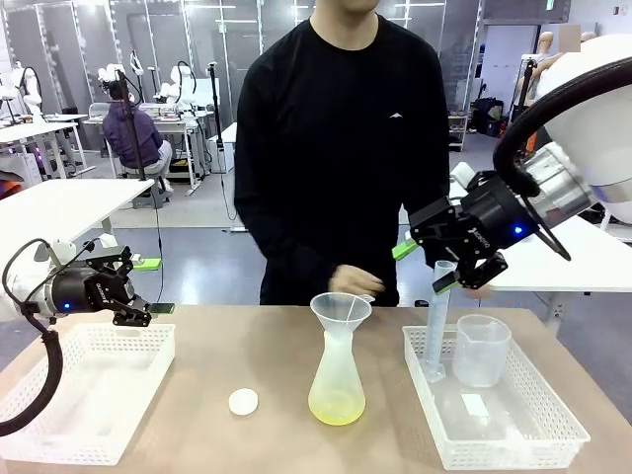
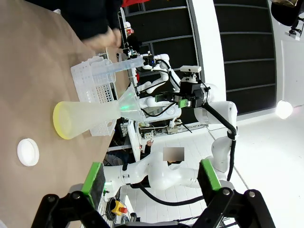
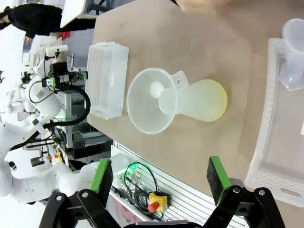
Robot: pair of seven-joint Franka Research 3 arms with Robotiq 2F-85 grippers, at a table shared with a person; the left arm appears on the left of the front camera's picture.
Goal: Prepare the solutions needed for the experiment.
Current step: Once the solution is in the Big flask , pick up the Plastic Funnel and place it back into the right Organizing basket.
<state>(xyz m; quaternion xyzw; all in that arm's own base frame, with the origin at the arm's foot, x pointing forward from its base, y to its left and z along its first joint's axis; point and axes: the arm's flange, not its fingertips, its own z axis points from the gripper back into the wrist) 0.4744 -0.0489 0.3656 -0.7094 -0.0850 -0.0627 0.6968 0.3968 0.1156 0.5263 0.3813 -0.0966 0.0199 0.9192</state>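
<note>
The solution [image 1: 336, 409] is a shallow yellow-green layer in the bottom of a frosted conical flask [image 1: 336, 375] at the table's middle, with a clear funnel [image 1: 341, 309] in its neck. The right wrist view looks down on the funnel [image 3: 151, 100] and the tinted flask base [image 3: 216, 100]. My right gripper [image 1: 464, 279] hangs open above the right tray, off to the side of a graduated cylinder [image 1: 435, 321]; its green pads [image 3: 103, 175] are wide apart with nothing between them. My left gripper [image 1: 138, 289] hovers open over the left tray, its pads [image 2: 92, 176] apart and empty.
A white basket tray [image 1: 59, 434] lies at the left. Another tray [image 1: 553, 434] at the right holds the cylinder and a clear beaker [image 1: 481, 349]. A small white disc [image 1: 243, 401] lies left of the flask. The person's hand [image 1: 351, 279] hovers behind the funnel.
</note>
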